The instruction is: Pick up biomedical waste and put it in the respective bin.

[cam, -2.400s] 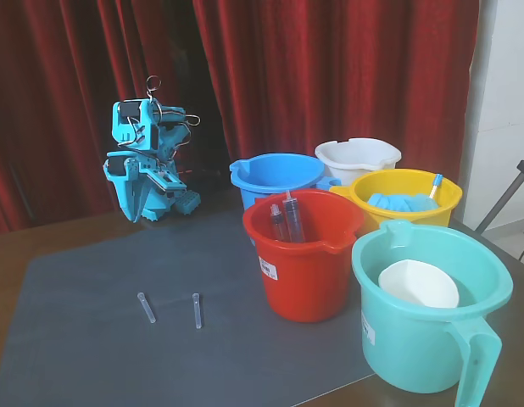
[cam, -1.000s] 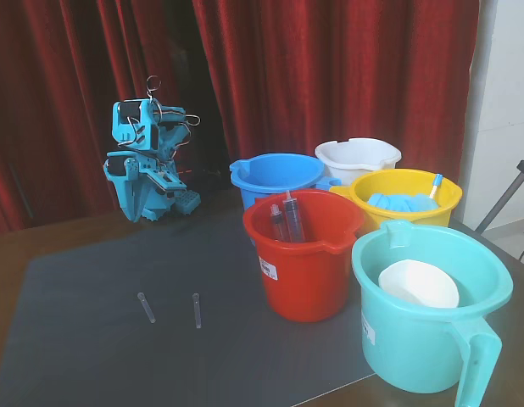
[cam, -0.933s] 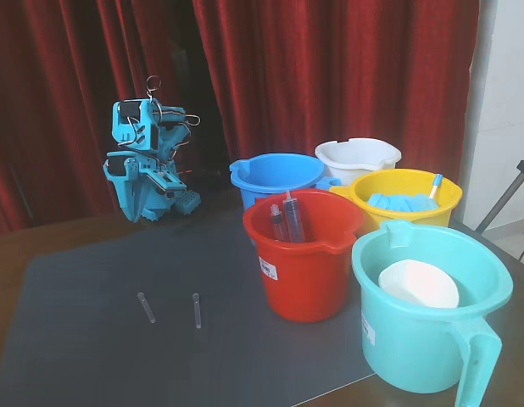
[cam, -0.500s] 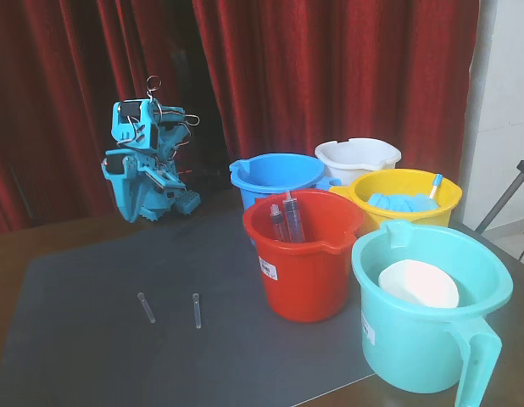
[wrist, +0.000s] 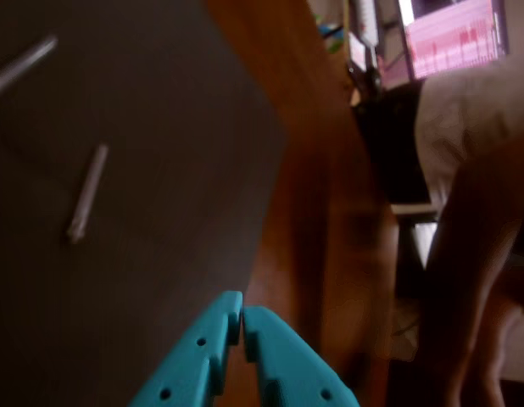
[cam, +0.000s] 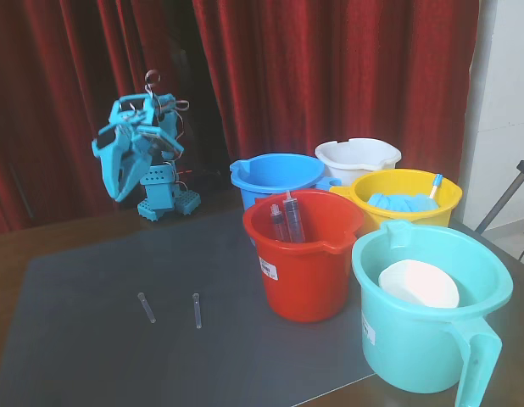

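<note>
Two clear tubes lie on the grey mat [cam: 92,339] in the fixed view, both flat, near each other but apart: left tube [cam: 147,307] and right tube [cam: 197,310], w/ bare mat around them. Which one counts as the biomedical waste, can't tell. Wrist view shows them too, blurry: one tube [wrist: 86,193] mid-left, the other [wrist: 23,66] at the top-left edge. Gripper [wrist: 242,320] comes in from the bottom of the wrist view, teal fingers pressed together at the tips, nothing between them, well clear of the tubes. In the fixed view the teal arm [cam: 135,153] is folded up over its base at the back left, gripper [cam: 119,193] pointing down, off the mat. Buckets cluster on the right of the fixed view: red bucket [cam: 306,284] nearest the tubes, w/ two syringes [cam: 287,222] standing in it; blue bucket [cam: 277,174] behind; white spouted bucket [cam: 357,158] at the back, far from the tubes; yellow bucket [cam: 404,197] w/ blue items inside; teal bucket [cam: 432,331] front right holding a white bowl-like item [cam: 419,284]. Brown table [wrist: 317,212] under the mat, red curtain [cam: 330,68] behind.
</note>
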